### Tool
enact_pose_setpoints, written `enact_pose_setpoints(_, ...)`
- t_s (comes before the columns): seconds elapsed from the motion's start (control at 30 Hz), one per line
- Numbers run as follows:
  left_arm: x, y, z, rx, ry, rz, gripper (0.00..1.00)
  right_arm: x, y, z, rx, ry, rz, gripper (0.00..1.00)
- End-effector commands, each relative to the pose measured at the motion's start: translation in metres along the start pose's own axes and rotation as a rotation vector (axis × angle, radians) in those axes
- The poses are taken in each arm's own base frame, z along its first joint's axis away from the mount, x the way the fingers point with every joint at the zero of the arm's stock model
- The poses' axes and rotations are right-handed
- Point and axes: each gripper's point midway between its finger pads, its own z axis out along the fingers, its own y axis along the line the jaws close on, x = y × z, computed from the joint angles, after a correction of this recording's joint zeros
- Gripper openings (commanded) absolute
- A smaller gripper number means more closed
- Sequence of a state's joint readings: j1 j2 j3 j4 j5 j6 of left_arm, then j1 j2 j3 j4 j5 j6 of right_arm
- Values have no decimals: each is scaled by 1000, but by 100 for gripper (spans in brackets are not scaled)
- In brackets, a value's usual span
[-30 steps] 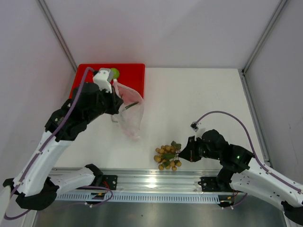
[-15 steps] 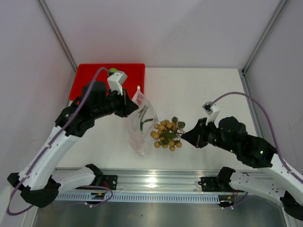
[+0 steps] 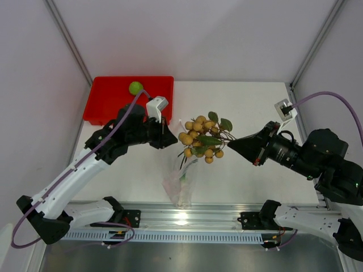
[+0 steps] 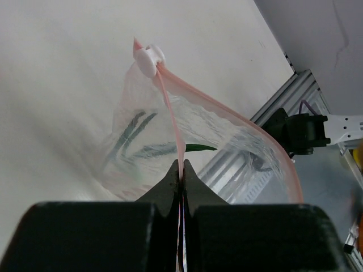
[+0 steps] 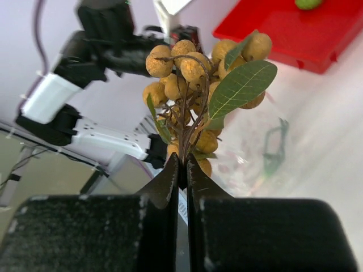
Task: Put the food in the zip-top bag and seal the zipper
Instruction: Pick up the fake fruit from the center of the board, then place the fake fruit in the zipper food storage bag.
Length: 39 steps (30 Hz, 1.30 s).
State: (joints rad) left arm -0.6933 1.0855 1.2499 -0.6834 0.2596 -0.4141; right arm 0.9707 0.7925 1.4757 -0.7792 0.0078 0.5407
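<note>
Clear plastic bag (image 4: 227, 141) hangs from my left claw (image 4: 181, 170), clenched on its pinkish zipper (image 4: 168, 110); that wrist view shows green marks on the plastic. My right claw (image 5: 181, 170) grips the tan fruit bunch (image 5: 193, 73) by its stem. Overhead, upper left: lime (image 3: 135, 88) in the red tray (image 3: 108, 107).

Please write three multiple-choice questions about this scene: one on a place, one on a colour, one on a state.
1. Where does the lime-green fruit lie? A. on the red tray B. on the table C. on the rail
2. What colour are the round fruits of the bunch? A. purple B. red C. tan-brown
3. The left hand is: A. open B. shut on the zipper of the bag C. shut on the bunch
Answers: 1 A, it sits on red plastic; 2 C, the skins look tan-brown; 3 B, it pinches the pink strip.
</note>
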Motion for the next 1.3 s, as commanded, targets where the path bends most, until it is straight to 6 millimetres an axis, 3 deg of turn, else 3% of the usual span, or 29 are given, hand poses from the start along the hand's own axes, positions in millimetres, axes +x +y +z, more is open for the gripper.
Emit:
enact_pose_setpoints(0.0, -11, -18, 10, 61, -38, -2, 1, -18, 33, 7, -138, -31, 10, 0)
enact_pose_setpoints(0.1, -12, -22, 14, 69, -38, -10, 1, -23, 50, 10, -218, -38, 35, 0)
enact_pose_setpoints(0.23, -18, -29, 13, 89, -59, -26, 1, -12, 49, 22, -234, -12, 57, 0)
enact_pose_setpoints(0.53, -31, -39, 8, 106, -107, -64, 1, 41, -1, 55, -48, 89, 152, 0)
enact_pose_setpoints(0.67, -32, -41, 4, 110, -116, -62, 1, 66, -42, 51, 160, 155, 159, 0)
enact_pose_setpoints(0.87, -25, -43, 5, 120, -96, -53, 1, 81, -77, 41, 339, 193, 126, 0)
enact_pose_setpoints(1.27, -25, -43, 2, 116, -76, -27, 1, 94, -100, 35, 461, 274, -25, 0)
